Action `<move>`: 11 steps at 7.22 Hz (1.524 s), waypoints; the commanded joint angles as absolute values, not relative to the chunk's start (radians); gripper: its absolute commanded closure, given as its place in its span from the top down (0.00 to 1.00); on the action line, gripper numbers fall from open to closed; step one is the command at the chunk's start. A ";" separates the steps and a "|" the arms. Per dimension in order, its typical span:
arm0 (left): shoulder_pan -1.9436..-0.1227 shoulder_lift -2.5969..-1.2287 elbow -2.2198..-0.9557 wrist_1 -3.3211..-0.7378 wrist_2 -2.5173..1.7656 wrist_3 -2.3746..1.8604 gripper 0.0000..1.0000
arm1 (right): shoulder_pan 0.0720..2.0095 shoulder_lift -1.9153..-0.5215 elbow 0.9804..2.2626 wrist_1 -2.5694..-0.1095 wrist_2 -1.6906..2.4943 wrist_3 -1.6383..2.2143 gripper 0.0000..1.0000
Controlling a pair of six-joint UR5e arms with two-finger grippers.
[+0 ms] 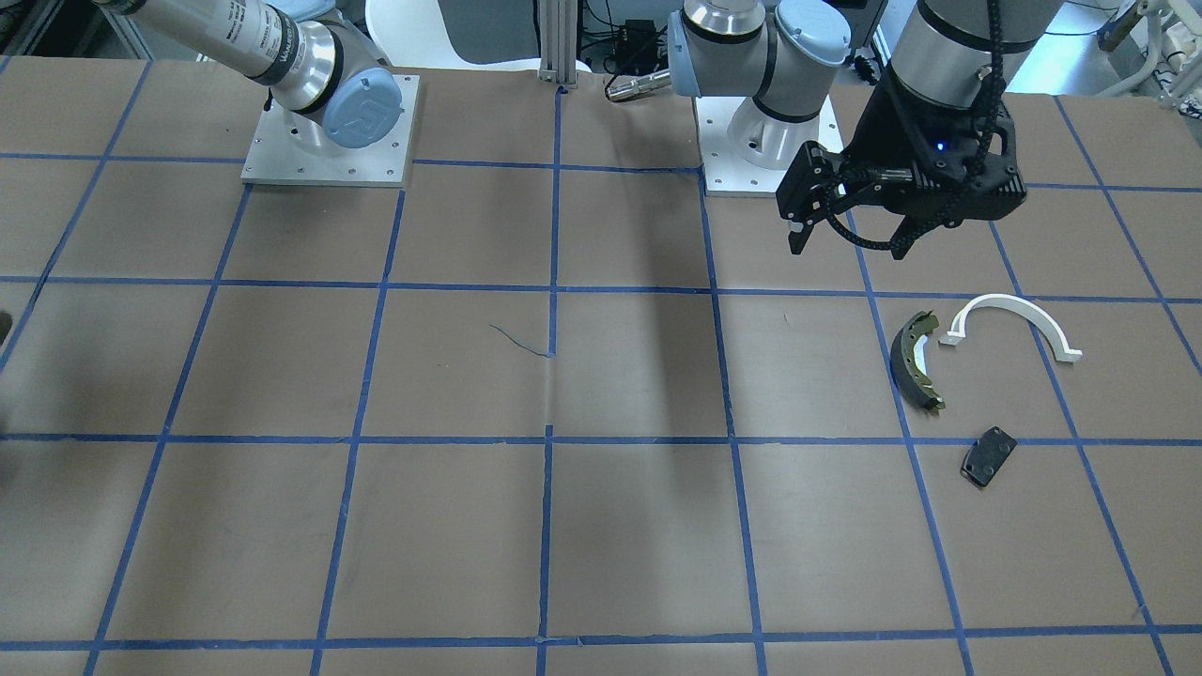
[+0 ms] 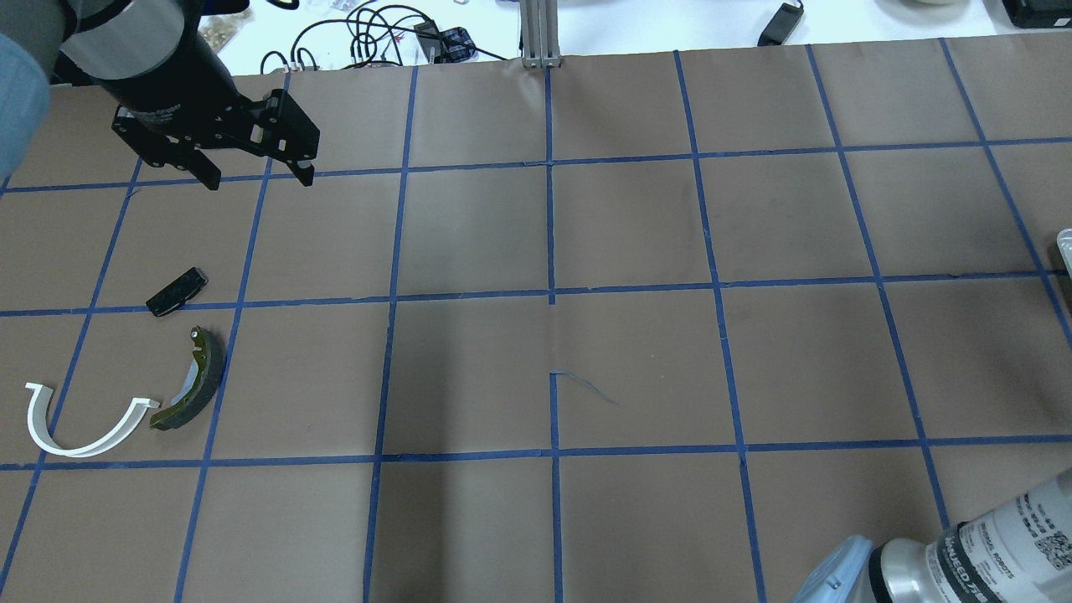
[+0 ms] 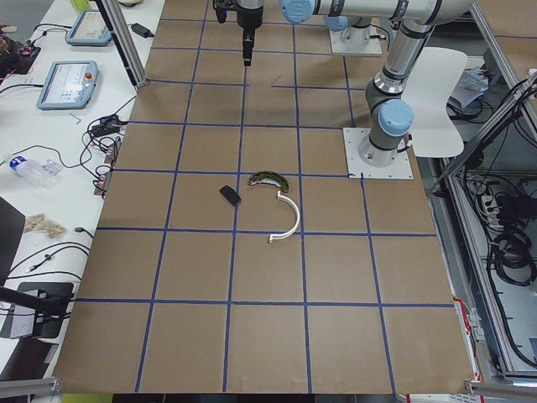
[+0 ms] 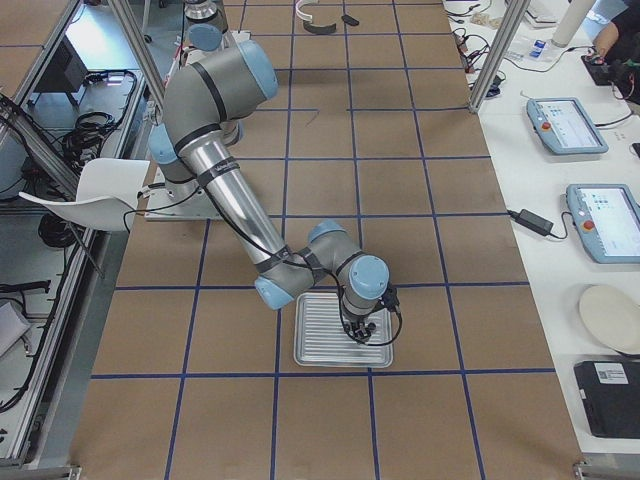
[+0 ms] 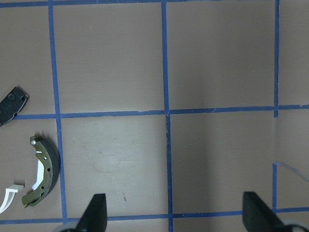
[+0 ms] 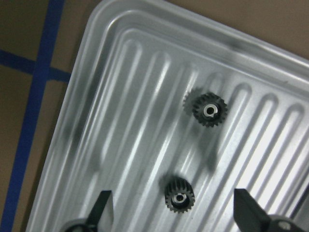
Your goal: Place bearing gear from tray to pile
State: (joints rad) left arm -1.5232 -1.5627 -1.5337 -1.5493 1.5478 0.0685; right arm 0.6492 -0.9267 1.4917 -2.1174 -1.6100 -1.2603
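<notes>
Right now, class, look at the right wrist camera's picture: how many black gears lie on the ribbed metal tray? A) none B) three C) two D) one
C: that view shows an upper gear and a lower gear, both small, black and toothed, lying apart on the ribbed metal tray, and no third one in view.

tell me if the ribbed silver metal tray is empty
Not empty: the ribbed silver metal tray holds a small black toothed gear and a second black gear, lying apart.
</notes>
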 commanded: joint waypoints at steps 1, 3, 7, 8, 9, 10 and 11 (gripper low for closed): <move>-1.523 -1.562 -1.534 -1.549 1.548 0.069 1.00 | 0.649 -0.920 1.491 -2.123 -1.615 -1.300 0.86; -1.523 -1.562 -1.534 -1.549 1.548 0.067 1.00 | 0.647 -0.922 1.491 -2.125 -1.615 -1.309 0.73; -1.523 -1.562 -1.534 -1.549 1.548 0.067 1.00 | 0.647 -0.917 1.493 -2.123 -1.615 -1.301 0.52; -1.523 -1.562 -1.534 -1.549 1.548 0.067 1.00 | 0.649 -0.919 1.491 -2.125 -1.617 -1.313 0.29; -1.523 -1.562 -1.534 -1.549 1.548 0.067 1.00 | 0.649 -0.916 1.491 -2.125 -1.618 -1.316 0.15; -1.523 -1.563 -1.534 -1.549 1.548 0.069 1.00 | 0.647 -0.916 1.493 -2.125 -1.623 -1.316 0.12; -1.523 -1.563 -1.534 -1.549 1.548 0.069 1.00 | 0.647 -0.919 1.490 -2.125 -1.626 -1.309 0.11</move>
State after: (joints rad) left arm -1.5232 -1.5625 -1.5340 -1.5493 1.5478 0.0685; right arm 0.6481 -0.9170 1.4913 -2.1244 -1.6221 -1.3133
